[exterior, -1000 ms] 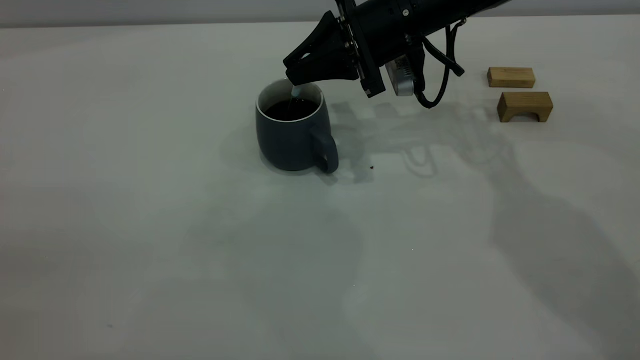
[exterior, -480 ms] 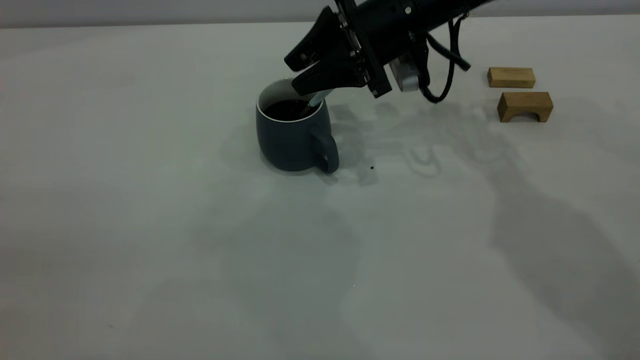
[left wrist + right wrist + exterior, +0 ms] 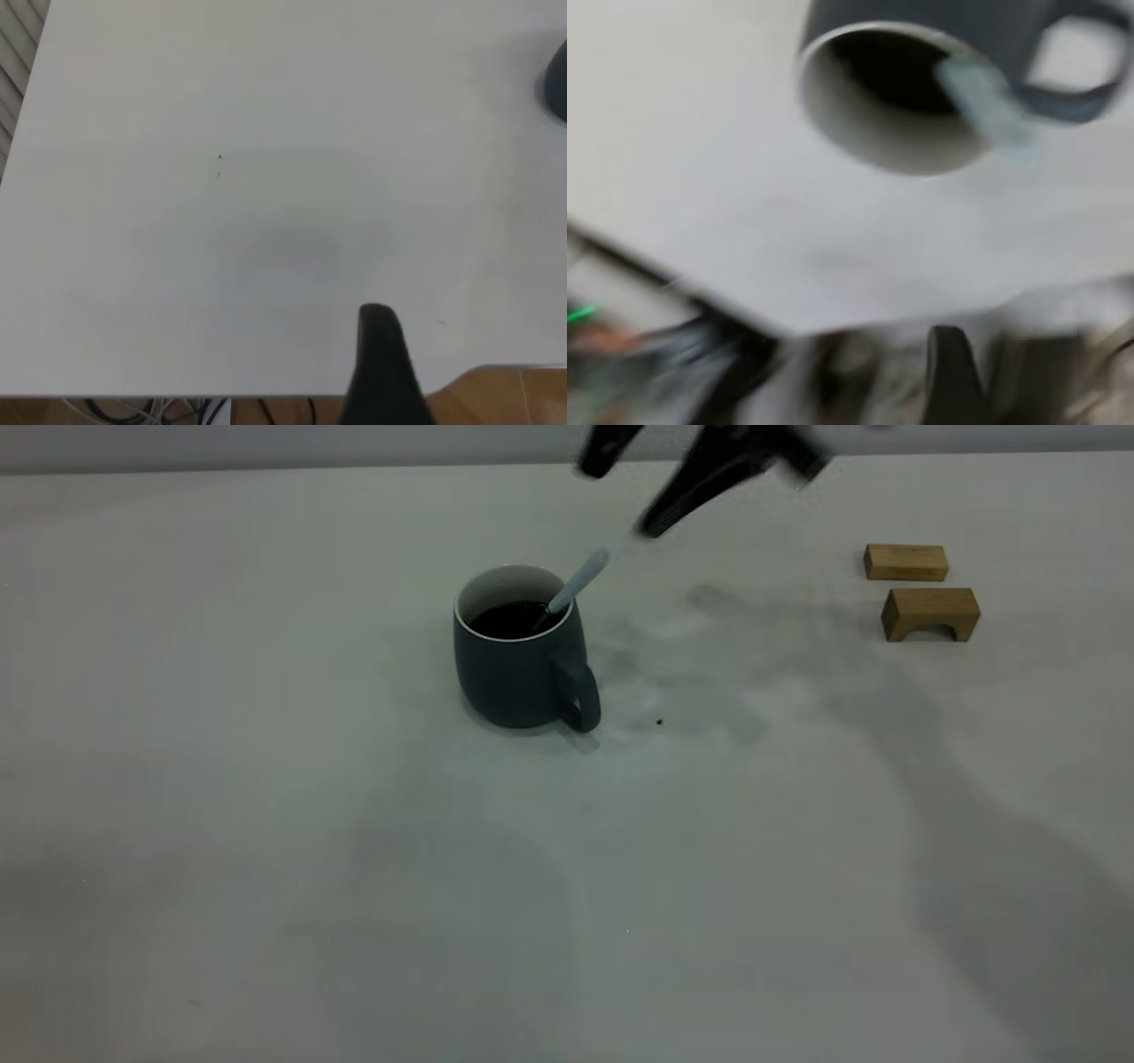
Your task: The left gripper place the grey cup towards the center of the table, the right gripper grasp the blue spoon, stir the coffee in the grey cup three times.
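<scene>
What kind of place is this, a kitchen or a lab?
Probably a robot test bench, not a kitchen: a bare pale table holds only a grey cup of coffee, a blue spoon and two wooden blocks.

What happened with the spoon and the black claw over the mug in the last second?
The right gripper let go of the blue spoon and pulled up and back, away from the grey cup; its fingers are now spread apart. The spoon now leans on the cup's rim, bowl in the coffee. The cup, the two wooden blocks and the table stayed put.
</scene>
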